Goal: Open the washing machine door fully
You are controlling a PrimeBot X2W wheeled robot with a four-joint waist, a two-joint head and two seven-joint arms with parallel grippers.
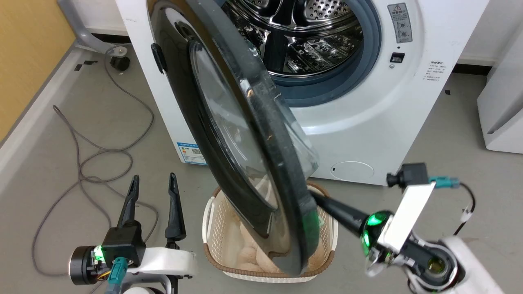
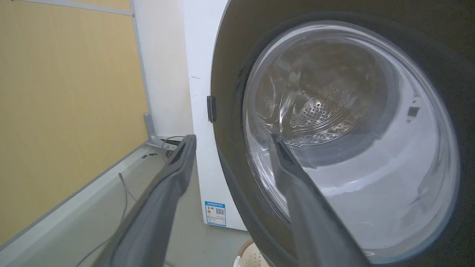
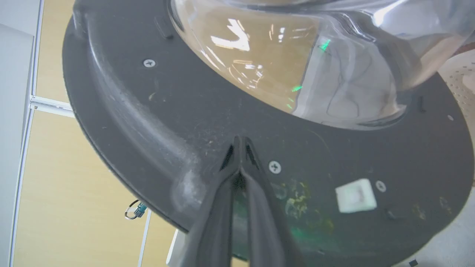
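Partly open washing machine door [image 1: 245, 143], right end effector [image 3: 241, 144] against it.

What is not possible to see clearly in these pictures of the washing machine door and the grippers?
1. Right wrist view: whether the right gripper, jaws shut, presses the washing machine door or only comes near it; too close to tell.
2. Head view: the door hides that gripper's tips and most of what lies in the basket.
3. Head view: the text on the warning label is too small to read.

Fingers [image 3: 217, 211] (together) against washing machine door [image 3: 122, 122]
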